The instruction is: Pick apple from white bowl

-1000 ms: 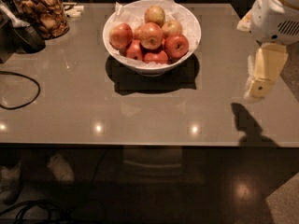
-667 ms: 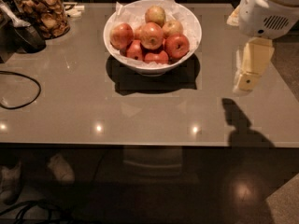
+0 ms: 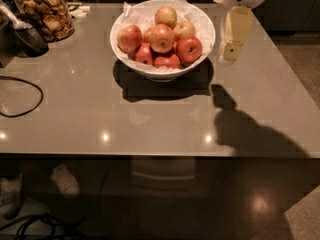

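gripper [image 3: 230,53] beside white bowl [image 3: 146,70], apart from apple [image 3: 161,38]

We think this is a kitchen or a snack room. We see a big smooth table [image 3: 150,119] with food set out on it: a white bowl [image 3: 131,63] full of apples [image 3: 161,38] and a glass jar [image 3: 45,14] of brown snacks. A black cord [image 3: 30,84] lies on the table, and white shoes [image 3: 65,180] sit on the shiny floor below. The robot's gripper [image 3: 231,51] hangs just right of the bowl.
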`<act>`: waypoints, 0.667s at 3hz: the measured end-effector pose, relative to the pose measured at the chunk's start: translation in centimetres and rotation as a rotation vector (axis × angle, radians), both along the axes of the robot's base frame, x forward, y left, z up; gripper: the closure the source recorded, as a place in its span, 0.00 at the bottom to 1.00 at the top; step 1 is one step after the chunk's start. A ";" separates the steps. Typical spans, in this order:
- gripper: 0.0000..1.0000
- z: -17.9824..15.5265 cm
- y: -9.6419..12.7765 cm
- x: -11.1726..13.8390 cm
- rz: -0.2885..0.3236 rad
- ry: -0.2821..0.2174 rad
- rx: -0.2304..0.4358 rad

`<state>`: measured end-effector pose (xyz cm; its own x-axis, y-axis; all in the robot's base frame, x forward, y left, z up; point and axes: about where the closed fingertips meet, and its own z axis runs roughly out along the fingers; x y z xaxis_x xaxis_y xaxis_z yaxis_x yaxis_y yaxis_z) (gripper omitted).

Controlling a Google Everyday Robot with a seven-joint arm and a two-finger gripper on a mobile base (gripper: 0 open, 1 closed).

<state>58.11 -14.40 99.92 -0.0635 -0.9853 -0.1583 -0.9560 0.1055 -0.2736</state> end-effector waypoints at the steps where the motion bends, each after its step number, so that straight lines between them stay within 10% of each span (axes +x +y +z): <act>1: 0.00 0.2 0.4 0.7 0.002 -0.024 0.019; 2: 0.00 0.8 2.3 2.5 0.044 -0.063 0.033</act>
